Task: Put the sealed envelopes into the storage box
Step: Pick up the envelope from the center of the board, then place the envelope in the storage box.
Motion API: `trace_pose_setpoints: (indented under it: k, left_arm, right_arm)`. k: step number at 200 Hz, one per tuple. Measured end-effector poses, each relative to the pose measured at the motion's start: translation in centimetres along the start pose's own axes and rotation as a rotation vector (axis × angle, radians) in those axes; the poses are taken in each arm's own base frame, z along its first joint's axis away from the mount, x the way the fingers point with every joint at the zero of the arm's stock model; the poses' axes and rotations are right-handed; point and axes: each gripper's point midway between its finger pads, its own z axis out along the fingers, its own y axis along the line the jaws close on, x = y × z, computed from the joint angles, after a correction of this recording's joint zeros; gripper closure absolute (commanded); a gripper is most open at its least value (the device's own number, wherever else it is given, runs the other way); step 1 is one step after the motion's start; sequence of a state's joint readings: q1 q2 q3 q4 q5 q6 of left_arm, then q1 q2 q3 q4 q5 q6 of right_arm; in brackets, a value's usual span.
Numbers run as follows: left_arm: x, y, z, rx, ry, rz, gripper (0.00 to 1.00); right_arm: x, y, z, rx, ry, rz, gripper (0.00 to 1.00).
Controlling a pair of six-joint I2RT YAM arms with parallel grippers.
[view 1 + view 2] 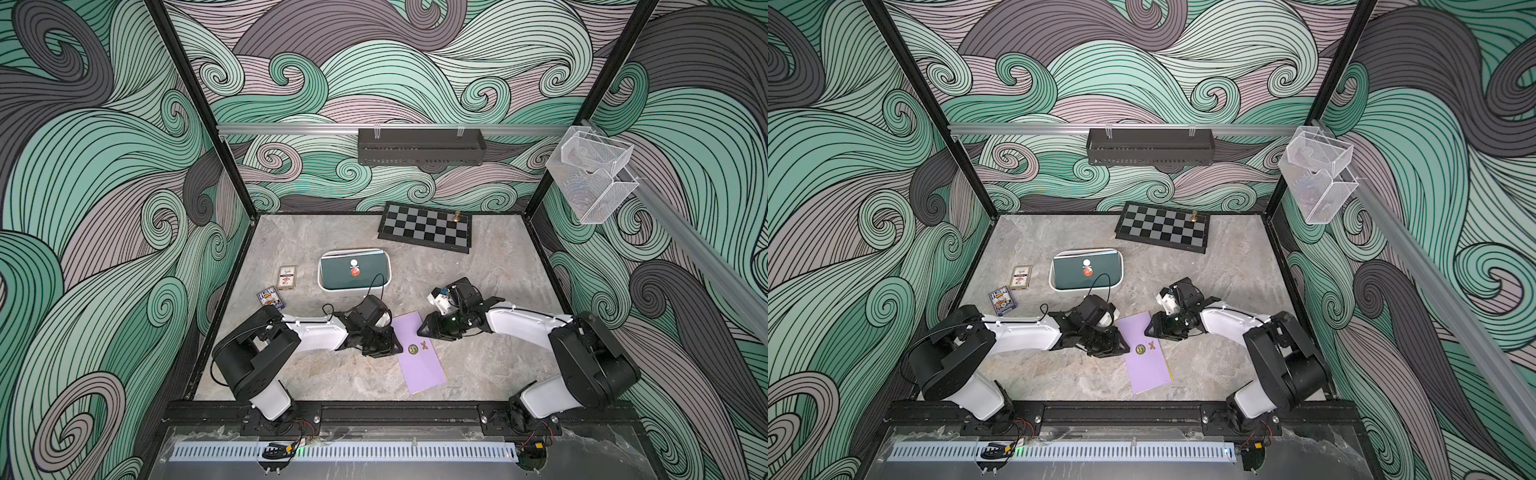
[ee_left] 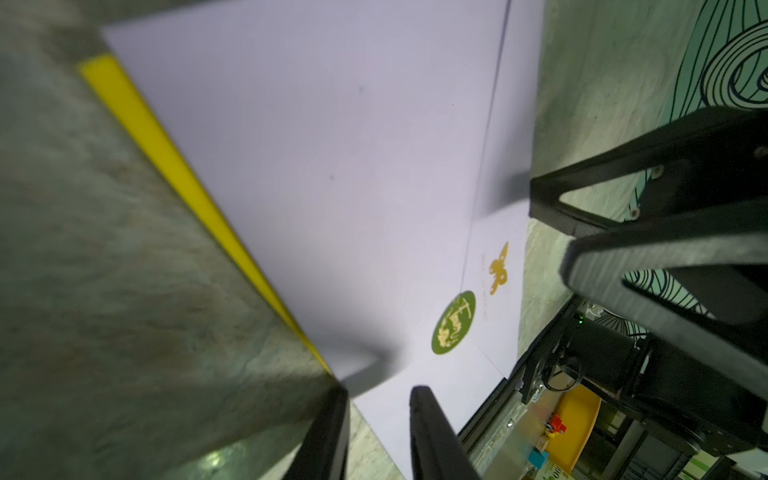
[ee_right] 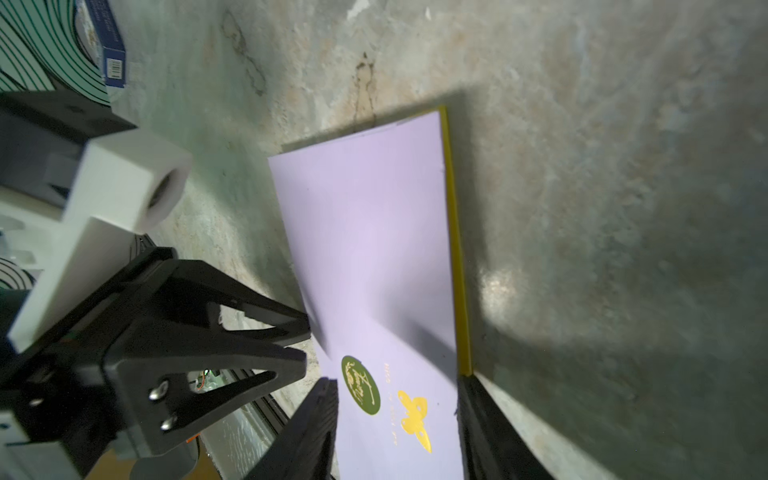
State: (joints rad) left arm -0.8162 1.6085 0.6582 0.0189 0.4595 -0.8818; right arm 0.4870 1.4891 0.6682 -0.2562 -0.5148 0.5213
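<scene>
Mere sliver of yellow envelope (image 3: 456, 249) under lilac envelope (image 1: 419, 361); left fingers (image 2: 432, 436) and right fingers (image 3: 316, 424) apart, empty

Front and centre on the tabletop (image 1: 498, 270), the upper envelope (image 1: 419, 361) lies on the lower envelope (image 3: 456, 257), which peeks out along its right edge. The left gripper (image 1: 398, 345) sits at the stack's left edge and the right gripper (image 1: 421, 331) at its right edge. Behind the left gripper is the storage box (image 1: 340, 291), with the boxed envelope (image 1: 340, 276) lying inside. Left of the box are two card packs, the far pack (image 1: 286, 277) and the near pack (image 1: 271, 298). Back right, by the wall, lies the chessboard (image 1: 424, 230), a chess piece (image 1: 457, 216) on its far right corner. The wall tray (image 1: 419, 147) hangs on the back rail, the mesh bin (image 1: 590, 178) on the right rail.
</scene>
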Motion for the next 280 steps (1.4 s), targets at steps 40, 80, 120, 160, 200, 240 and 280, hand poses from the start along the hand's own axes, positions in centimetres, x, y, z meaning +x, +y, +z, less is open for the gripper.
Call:
trace_pose_setpoints:
  k: [40, 80, 120, 160, 200, 240, 280]
  left_arm:
    - [0.0, 0.0, 0.0, -0.001, -0.002, 0.001, 0.71]
    - [-0.1, 0.0, 0.0, 0.000, -0.003, 0.001, 0.71]
    - [-0.1, 0.0, 0.0, 0.000, -0.004, 0.001, 0.71]
    - [-0.3, 0.0, -0.4, -0.009, -0.025, 0.007, 0.59]
    - [-0.3, 1.3, -5.4, -0.106, -0.187, 0.025, 0.47]
    - [-0.1, 3.4, -10.4, -0.156, -0.387, 0.009, 0.43]
    - [2.1, 8.7, -11.1, -0.263, -0.420, -0.076, 0.40]
  right_arm:
    - [-0.1, 2.5, -1.8, -0.085, -0.043, -0.040, 0.54]
    - [1.9, 2.1, -1.2, -0.131, 0.005, -0.018, 0.65]
    - [3.3, 1.4, -0.3, -0.141, 0.060, 0.009, 0.87]
    - [2.4, 2.4, -1.0, -0.152, 0.038, -0.051, 1.00]
    - [-1.8, 7.3, -6.6, -0.111, -0.137, -0.325, 1.00]
    - [-6.9, 14.8, -12.3, 0.012, -0.342, -0.786, 1.00]
    - [-10.9, 20.7, -9.5, 0.199, -0.309, -1.290, 1.00]
